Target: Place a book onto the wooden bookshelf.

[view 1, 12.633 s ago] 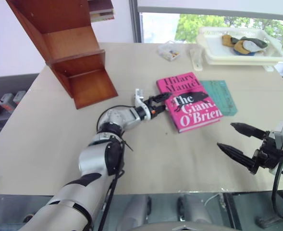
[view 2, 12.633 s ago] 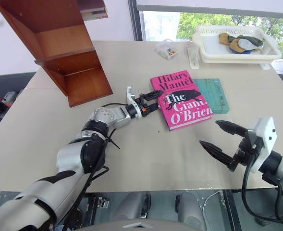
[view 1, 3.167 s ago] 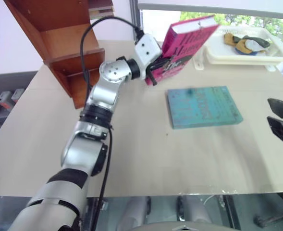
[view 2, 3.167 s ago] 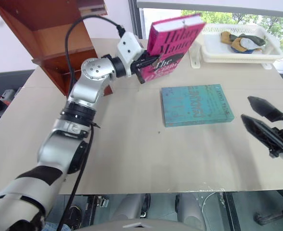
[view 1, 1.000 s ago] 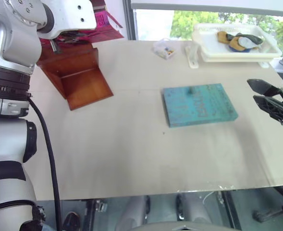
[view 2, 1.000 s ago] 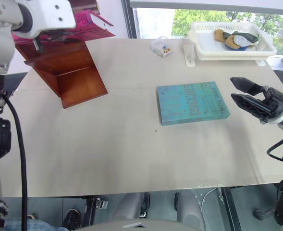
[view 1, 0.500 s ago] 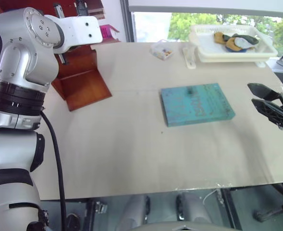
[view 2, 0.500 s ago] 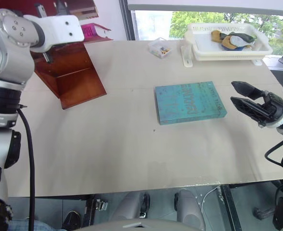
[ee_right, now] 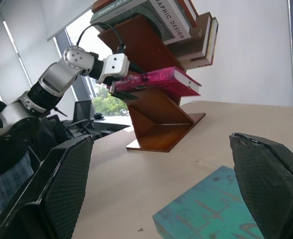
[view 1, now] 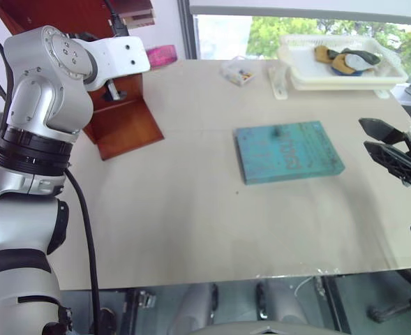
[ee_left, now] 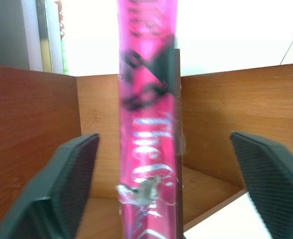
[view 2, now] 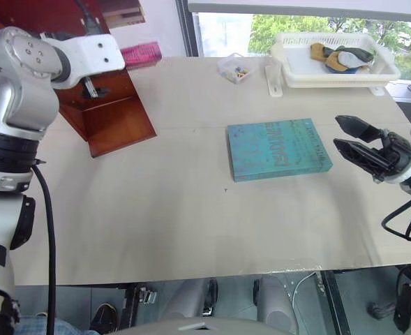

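Nearest to me, at the right edge of the head view, my right gripper (view 2: 362, 145) hung well above the beige table (view 2: 191, 223) with its two black fingers spread apart and nothing between them. Just left of it, mid-frame, the plain teal book (view 2: 278, 149) lay flat on the table, not touching anything.

Further back on the left side of the frame, my left arm reached up to the wooden bookshelf (view 1: 125, 125), which stood at the table's far-left corner. In the left wrist view the left gripper (ee_left: 171, 189) had its jaws wide apart, one pad either side of the pink Hilary Mantel book (ee_left: 147, 124) and neither touching it. That book sat on a shelf, its end sticking out past the side panel (ee_right: 158, 82), with a stack of other books (ee_right: 178, 27) on the level above.

At the far edge, upper right, sat a white plastic tray (view 2: 331, 77) with some stuff in it and a small clear box (view 2: 232, 68) beside it.
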Robot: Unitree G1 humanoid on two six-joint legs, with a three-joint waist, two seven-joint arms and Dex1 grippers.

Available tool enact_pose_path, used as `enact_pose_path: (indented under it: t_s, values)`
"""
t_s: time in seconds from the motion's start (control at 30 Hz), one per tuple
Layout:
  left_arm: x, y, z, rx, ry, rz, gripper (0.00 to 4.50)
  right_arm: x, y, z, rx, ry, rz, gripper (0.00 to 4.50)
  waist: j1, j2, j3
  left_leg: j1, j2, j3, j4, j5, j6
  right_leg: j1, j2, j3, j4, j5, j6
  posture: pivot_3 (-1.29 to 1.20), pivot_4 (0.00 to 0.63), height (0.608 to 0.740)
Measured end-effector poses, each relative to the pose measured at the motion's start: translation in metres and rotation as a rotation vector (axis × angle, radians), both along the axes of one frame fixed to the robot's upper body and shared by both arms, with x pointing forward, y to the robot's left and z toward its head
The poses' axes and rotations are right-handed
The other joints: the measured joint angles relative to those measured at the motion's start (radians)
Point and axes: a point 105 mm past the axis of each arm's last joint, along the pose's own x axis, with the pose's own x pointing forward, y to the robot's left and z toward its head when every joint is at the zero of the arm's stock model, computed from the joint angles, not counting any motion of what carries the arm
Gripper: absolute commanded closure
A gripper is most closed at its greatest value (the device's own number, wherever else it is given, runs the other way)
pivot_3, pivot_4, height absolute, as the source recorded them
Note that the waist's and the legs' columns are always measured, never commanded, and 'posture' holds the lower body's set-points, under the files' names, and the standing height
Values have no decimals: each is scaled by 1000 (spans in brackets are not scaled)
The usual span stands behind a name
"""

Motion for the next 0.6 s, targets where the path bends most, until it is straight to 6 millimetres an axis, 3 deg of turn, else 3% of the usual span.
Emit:
enact_pose_path:
  t_s: [0.37,0.47,0.6]
  values:
    - [2,6,9,-30,-28,20,186,2,-2,-2,1,7,-11,0,-1,0,0,0,0,0,0,0,0,0,0,0,-1,0,0,0,150,740]
    - [1,11,24,-105,-71,20,186,2,-2,-2,-1,7,-12,0,-1,0,0,0,0,0,0,0,0,-1,0,0,-1,0,0,0,150,740]
    - [-9,3,40,-235,-88,-61,186,2,-2,-2,-1,7,-13,0,-1,0,0,0,0,0,0,0,0,0,-1,0,-1,0,0,0,150,740]
